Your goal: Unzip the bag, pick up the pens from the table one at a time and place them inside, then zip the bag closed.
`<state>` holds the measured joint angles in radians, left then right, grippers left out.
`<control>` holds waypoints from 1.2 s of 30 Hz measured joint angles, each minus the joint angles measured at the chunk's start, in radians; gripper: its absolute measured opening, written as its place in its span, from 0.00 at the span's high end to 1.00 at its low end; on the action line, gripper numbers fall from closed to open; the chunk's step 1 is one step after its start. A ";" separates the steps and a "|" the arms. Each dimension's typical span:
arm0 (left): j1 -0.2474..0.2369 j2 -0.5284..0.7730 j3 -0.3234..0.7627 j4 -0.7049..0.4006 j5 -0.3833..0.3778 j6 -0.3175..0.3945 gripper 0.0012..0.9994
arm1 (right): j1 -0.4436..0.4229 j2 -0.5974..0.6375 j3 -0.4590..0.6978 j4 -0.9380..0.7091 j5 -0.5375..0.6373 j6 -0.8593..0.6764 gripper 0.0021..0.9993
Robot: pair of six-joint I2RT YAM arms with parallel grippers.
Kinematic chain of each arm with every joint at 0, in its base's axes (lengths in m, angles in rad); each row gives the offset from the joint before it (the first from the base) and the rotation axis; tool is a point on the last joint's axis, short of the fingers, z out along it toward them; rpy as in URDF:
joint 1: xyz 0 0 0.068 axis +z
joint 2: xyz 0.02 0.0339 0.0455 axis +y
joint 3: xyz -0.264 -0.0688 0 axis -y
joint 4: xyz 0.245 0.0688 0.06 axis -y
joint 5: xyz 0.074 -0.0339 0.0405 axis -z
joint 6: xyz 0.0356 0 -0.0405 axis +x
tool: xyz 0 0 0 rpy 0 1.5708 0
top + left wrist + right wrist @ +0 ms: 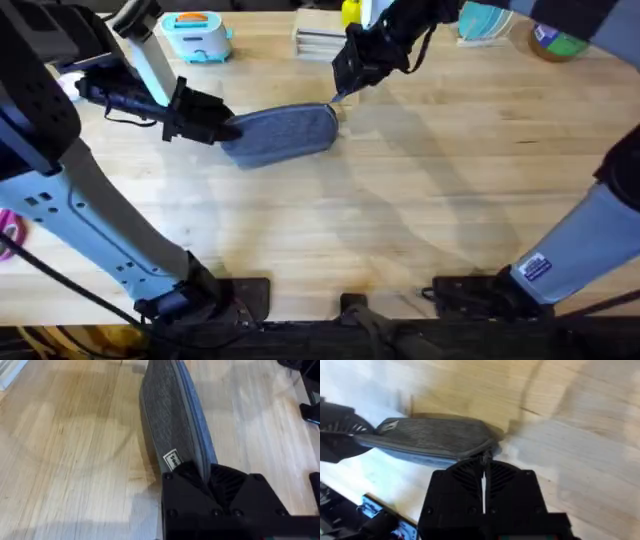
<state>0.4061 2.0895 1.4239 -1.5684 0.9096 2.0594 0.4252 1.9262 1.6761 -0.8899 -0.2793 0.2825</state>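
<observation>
Bag (285, 133): blue-grey pouch, held up off the surface (400, 200), a bit left of the middle, nearer the far edge than the near one. Long side runs left to right. Held at both ends.
Zip: seen along the bag's top edge in the left wrist view; looks shut there.
Label (172, 460): small white tag, sewn on the bag's side near the left end.
Left end effector (222, 127): closed tight on the bag's left end. In the left wrist view (207, 476) the fabric edge is pinched between the two black fingers.
Right end effector (338, 98): at the bag's right end, tip touching it. In the right wrist view (484, 462) the fingers are pressed together with just a thin gap, and a small bit at the bag's tip is nipped there. Too small to tell if it is the zip pull.
Far edge of surface: blue toy toaster (195, 35) at far left-centre, white stack (320, 42) at far middle, brown pot with a green label (555, 42) at far right. All well apart from the bag.
</observation>
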 joint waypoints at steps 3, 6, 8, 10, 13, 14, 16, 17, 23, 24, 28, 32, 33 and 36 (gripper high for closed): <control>0.000 0.000 0.000 -0.003 0.000 0.000 0.96 | -0.001 0.015 -0.018 0.014 0.023 -0.001 0.97; 0.000 0.000 0.000 -0.003 -0.001 0.000 0.96 | -0.010 0.046 -0.053 0.029 0.034 0.001 0.97; -0.002 0.000 -0.001 -0.003 -0.001 0.000 0.96 | -0.019 0.076 -0.075 0.036 0.034 0.009 0.97; -0.004 0.000 -0.003 -0.003 -0.001 0.000 0.96 | -0.026 0.100 -0.092 0.045 0.028 0.024 0.97; -0.004 0.000 -0.005 -0.002 -0.012 0.000 0.96 | -0.036 0.120 -0.107 0.045 0.057 0.036 0.97; -0.003 0.000 -0.005 -0.002 -0.015 0.000 0.96 | -0.045 0.122 -0.110 0.044 0.069 0.039 0.97; -0.001 0.000 -0.005 -0.002 -0.025 0.000 0.96 | -0.060 0.122 -0.110 0.038 0.112 0.038 0.97; 0.002 0.000 -0.005 -0.002 -0.032 0.000 0.96 | -0.070 0.121 -0.110 0.036 0.132 0.038 0.97; 0.019 0.000 -0.005 -0.003 -0.051 0.000 0.96 | -0.094 0.080 -0.079 0.010 0.191 0.033 0.95; 0.019 0.000 -0.005 -0.002 -0.051 0.000 0.96 | -0.093 0.068 -0.067 0.000 0.194 0.030 0.91; 0.019 0.000 -0.005 -0.002 -0.057 0.000 0.96 | -0.090 0.010 -0.006 -0.048 0.202 0.019 0.82; 0.019 0.000 -0.005 -0.002 -0.058 0.000 0.96 | -0.090 -0.057 0.032 -0.071 0.205 0.011 0.72; 0.019 0.000 -0.005 -0.002 -0.058 0.000 0.96 | -0.090 -0.077 0.035 -0.071 0.205 0.009 0.67; 0.019 0.000 -0.005 -0.002 -0.058 0.000 0.96 | -0.090 -0.134 0.038 -0.074 0.207 0.008 0.30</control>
<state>0.4252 2.0895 1.4185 -1.5707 0.8516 2.0595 0.3355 1.7920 1.7142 -0.9642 -0.0726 0.2901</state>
